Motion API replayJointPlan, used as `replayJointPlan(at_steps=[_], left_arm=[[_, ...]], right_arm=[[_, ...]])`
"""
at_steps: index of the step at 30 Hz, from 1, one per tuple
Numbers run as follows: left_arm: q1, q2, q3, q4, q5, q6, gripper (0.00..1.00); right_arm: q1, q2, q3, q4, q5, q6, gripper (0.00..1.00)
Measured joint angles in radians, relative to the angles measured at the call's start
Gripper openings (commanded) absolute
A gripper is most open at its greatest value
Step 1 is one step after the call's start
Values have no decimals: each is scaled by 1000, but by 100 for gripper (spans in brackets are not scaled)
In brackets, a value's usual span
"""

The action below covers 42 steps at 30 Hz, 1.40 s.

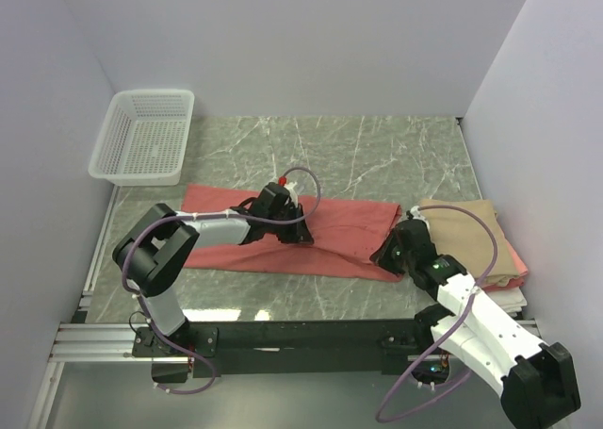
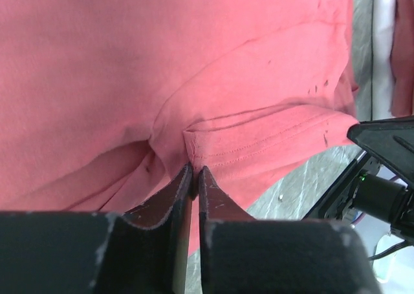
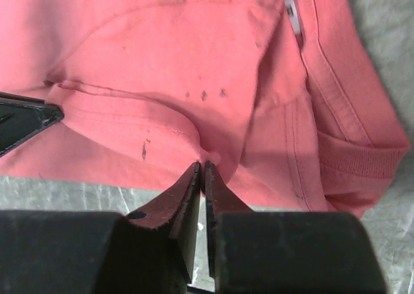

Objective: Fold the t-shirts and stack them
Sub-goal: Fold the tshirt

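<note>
Top view: red shirt (image 1: 339,231) spread across middle of table (image 1: 377,156). Left gripper (image 1: 290,229) on its centre, right gripper (image 1: 386,255) at its right end. Tan shirt (image 1: 466,231) tops folded pile just right. Basket (image 1: 143,137) far left.
Left wrist: 2 fingers (image 2: 174,200) pinched together on red shirt fold.
Right wrist: 2 fingers (image 3: 181,200) pinched on red shirt edge, collar nearby.

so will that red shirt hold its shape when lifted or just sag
Probably floppy: the red shirt puckers where the left gripper and right gripper pinch it. Likely sags between them when raised. Seems thin and light, judging by its flat drape.
</note>
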Motion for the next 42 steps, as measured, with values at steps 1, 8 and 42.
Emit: replayJointPlan(at_steps=[1, 8, 42], left_arm=[[0, 0, -6, 4, 2, 0, 17], [-2, -1, -34, 17, 5, 1, 25], [-43, 73, 64, -90, -60, -46, 2]], right_arm=[[5, -2, -6, -1, -1, 4, 19], [18, -39, -40, -44, -8, 31, 34], [49, 124, -65, 45, 21, 107, 22]])
